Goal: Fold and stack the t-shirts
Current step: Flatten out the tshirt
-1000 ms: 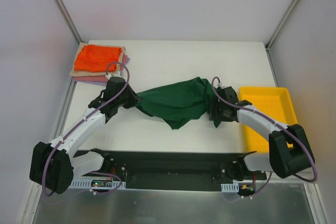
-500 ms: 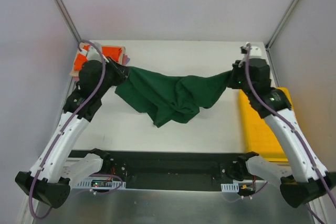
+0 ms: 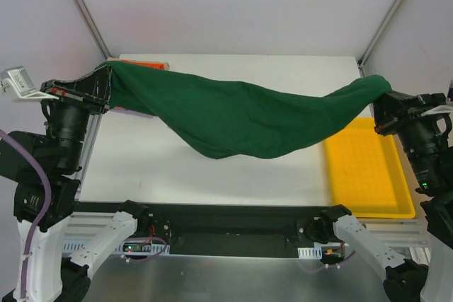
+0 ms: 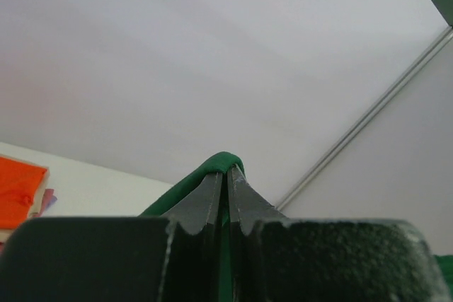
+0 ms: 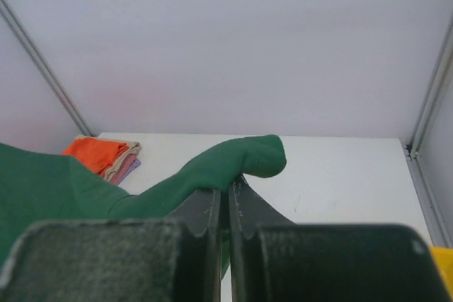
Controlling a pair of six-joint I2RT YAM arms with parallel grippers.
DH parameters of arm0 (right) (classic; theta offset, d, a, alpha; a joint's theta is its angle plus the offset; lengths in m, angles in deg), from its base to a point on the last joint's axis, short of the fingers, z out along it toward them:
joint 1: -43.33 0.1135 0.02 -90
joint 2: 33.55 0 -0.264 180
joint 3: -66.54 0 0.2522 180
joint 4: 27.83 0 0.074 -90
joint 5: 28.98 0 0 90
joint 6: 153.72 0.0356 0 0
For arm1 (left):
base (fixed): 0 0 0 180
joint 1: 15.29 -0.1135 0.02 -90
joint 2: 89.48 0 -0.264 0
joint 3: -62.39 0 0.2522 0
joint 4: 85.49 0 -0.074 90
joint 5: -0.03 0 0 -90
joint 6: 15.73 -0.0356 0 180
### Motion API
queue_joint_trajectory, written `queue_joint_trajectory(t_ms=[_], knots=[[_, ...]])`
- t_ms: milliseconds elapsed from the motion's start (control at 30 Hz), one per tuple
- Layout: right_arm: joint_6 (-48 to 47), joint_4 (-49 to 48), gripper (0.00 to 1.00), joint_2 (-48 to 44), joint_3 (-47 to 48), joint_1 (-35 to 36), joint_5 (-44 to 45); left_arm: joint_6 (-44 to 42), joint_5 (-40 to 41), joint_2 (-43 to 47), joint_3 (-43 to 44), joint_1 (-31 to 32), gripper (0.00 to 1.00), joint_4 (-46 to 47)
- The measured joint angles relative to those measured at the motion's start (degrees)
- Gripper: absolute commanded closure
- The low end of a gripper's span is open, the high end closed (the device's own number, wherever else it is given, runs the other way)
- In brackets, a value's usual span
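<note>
The dark green t-shirt (image 3: 248,118) hangs stretched in the air across the table, sagging in the middle. My left gripper (image 3: 105,84) is shut on its left end, high above the table's left edge; green cloth (image 4: 212,167) curls over the pinched fingertips. My right gripper (image 3: 382,107) is shut on the right end, where a green fold (image 5: 241,160) bulges over the closed fingers. A folded stack with an orange t-shirt (image 5: 99,155) on top lies at the far left corner, mostly hidden behind the green shirt in the top view.
A yellow plastic tray (image 3: 364,171) lies on the right side of the white table (image 3: 156,167), below the right gripper. Grey enclosure walls with metal corner posts stand close on both sides.
Both arms have risen and spread far apart, pulling the bunched green shirt up off the table into a long taut span. The right gripper closed on the cloth early in this interval.
</note>
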Motion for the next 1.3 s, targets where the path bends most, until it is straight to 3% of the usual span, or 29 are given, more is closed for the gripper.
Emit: queue_joint_trajectory(t_ms=[233, 433, 500, 533, 600, 633, 667, 733, 800, 833, 967, 1067, 1300], knots=[[-2.2, 2.2, 1.00, 4.8, -2.6, -0.1, 11.3, -1.8, 5.8, -1.4, -4.5, 0.0, 1.00, 0.1], [-3.2, 0.1, 1.00, 25.6, -5.0, -9.6, 14.3, -1.0, 5.7, -16.2, -13.6, -1.9, 1.00, 0.6], [-3.8, -2.1, 0.97, 34.6, -6.3, -12.5, 13.0, 0.1, 2.7, -23.1, -17.2, -3.5, 0.85, 0.8], [-4.3, -3.0, 0.97, 39.1, -6.8, -13.5, 12.3, 0.6, 0.9, -26.8, -18.9, -4.2, 0.66, 0.7], [-5.5, -4.3, 0.82, 46.9, -7.2, -14.6, 11.5, 0.9, -2.0, -33.6, -20.8, -5.0, 0.28, -0.3], [-6.0, -5.1, 0.71, 50.1, -7.1, -14.8, 11.2, 0.8, -3.5, -37.1, -21.2, -5.3, 0.19, -0.6], [-6.5, -5.0, 0.52, 54.0, -6.1, -15.0, 11.2, 0.9, -4.7, -40.3, -21.2, -5.5, 0.13, -1.0], [-7.1, -3.5, 0.31, 62.1, -0.9, -15.1, 11.2, 1.4, -6.9, -45.1, -21.1, -6.1, 0.03, -1.4], [-7.3, -1.6, 0.03, 69.0, 6.4, -15.1, 11.0, 1.7, -8.4, -47.6, -21.1, -6.6, 0.01, -1.9], [-7.0, -1.2, 0.04, 70.6, 8.4, -15.0, 10.9, 1.9, -8.7, -48.0, -21.1, -6.8, 0.01, -2.2], [-7.6, 0.5, 0.04, 70.1, 9.1, -12.5, 12.1, 2.2, -8.5, -45.2, -21.9, -7.3, 0.01, -2.1], [-6.5, -0.1, 0.04, 63.8, 1.8, -6.6, 11.8, 3.3, -7.5, -39.5, -25.8, -7.5, 0.01, -1.6], [6.8, -2.6, 0.04, 49.2, -21.6, 20.2, -2.0, 8.5, -6.1, -25.0, -36.2, -10.1, 0.01, -2.8]])
